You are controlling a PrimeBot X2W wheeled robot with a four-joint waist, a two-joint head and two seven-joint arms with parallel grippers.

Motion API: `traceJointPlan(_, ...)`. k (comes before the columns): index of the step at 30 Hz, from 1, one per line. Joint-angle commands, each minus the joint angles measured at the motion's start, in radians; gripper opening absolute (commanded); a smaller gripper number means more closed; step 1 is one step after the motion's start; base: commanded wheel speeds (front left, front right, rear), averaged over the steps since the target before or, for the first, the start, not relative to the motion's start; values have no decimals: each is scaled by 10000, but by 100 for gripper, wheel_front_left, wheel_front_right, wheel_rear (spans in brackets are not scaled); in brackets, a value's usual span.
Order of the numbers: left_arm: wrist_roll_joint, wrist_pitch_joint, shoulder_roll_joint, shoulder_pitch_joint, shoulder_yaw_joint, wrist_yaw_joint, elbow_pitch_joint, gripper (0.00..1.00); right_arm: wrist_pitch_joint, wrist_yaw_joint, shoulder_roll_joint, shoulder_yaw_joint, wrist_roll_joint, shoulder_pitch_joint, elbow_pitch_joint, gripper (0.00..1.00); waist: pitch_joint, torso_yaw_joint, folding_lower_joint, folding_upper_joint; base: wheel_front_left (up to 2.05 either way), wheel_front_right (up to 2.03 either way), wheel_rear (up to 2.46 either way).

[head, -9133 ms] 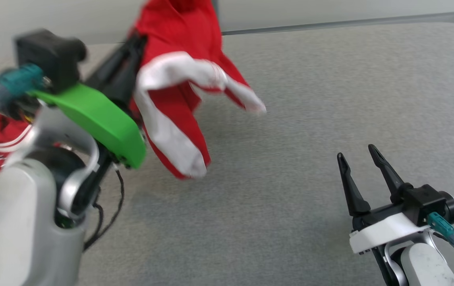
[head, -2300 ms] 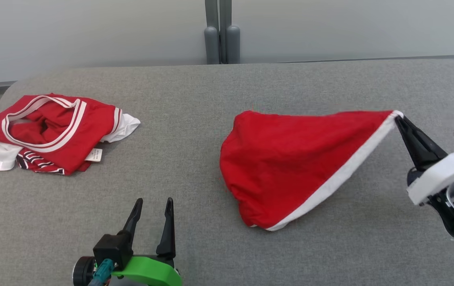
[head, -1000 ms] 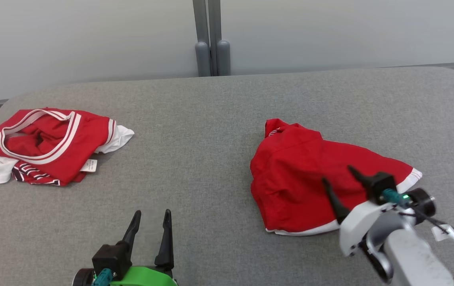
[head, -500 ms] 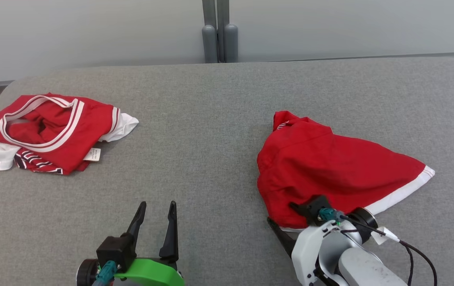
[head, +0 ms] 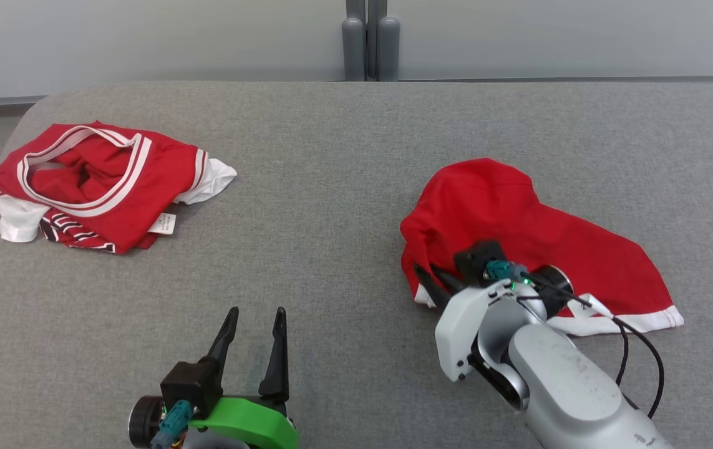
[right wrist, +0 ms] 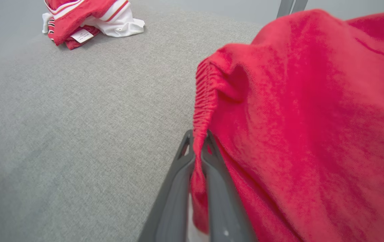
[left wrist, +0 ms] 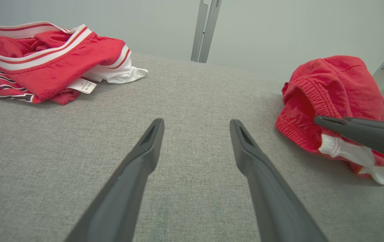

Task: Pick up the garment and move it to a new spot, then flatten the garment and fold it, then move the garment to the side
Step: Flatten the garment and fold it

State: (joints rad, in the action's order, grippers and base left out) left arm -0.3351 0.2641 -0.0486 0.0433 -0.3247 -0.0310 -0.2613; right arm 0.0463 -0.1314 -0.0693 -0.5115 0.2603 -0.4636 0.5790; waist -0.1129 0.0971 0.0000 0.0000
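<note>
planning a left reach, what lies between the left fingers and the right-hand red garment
Bare grey fabric tabletop from the left fingers to the crumpled red white-trimmed garment, per the head view.

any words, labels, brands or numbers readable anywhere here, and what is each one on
White care label on the red and white garment pile: lines of print, too small and blurred to read.
Red shorts: no lettering visible.
Nothing else carries readable words, brands or numbers.

Grey fabric tabletop (head: 344, 156), pale wall (head: 144, 37), grey post (head: 368, 37)
</note>
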Motion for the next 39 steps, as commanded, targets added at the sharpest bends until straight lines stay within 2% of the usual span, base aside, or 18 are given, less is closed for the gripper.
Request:
traceJointPlan(1, -129, 5, -33, 173, -52, -29, -10, 100, 24, 14, 54, 52, 58, -339, 124, 0, -48, 92, 0, 0, 0, 0, 0)
traceJointPlan(9, -266, 5, -33, 381, -364, -87, -190, 100, -47, 14, 161, -282, 514, -1323, 1168, 0, -56, 440, 0, 0, 0, 0, 0)
traceJointPlan(10, -323, 5, -33, 377, -393, -109, -211, 100, -111, 14, 170, -381, 602, -1369, 1254, 22, -42, 465, 0, 0, 0, 0, 0)
traceJointPlan(11, -338, 5, -33, 367, -424, -122, -221, 100, -185, 12, 186, -567, 729, -1384, 1332, 80, -25, 488, 0, 0, 0, 0, 0)
traceJointPlan(12, -364, 5, -33, 354, -439, -138, -236, 100, -266, 12, 189, -711, 746, -1405, 1413, 100, -17, 493, 0, 0, 0, 0, 0)
traceJointPlan(20, -183, 5, -34, -31, 18, -147, -250, 100, -1968, 14, 98, -322, 93, -1211, 1542, 100, 199, -122, 0, 0, 0, 0, 0)
traceJointPlan(24, 53, 5, -33, -223, 358, -27, -229, 100, -2665, 14, -467, 203, -196, -552, 877, 100, 374, -625, 0, 0, 0, 0, 0)
traceJointPlan(31, 261, 5, -33, -568, 792, 151, -149, 100, -3131, 14, -1909, 2034, -657, 1307, -1486, 100, 660, -1524, 0, 0, 0, 0, 0)
traceJointPlan(34, 427, 5, -33, -658, 904, 254, -99, 100, -3111, 12, -2120, 3309, -858, 2409, -2841, 100, 645, -1867, 0, 0, 0, 0, 0)
traceJointPlan(39, 647, 5, -34, -709, 1178, 378, -39, 100, -3116, 12, -1758, 4870, -908, 3850, -3869, 100, 554, -2201, 0, 0, 0, 0, 0)
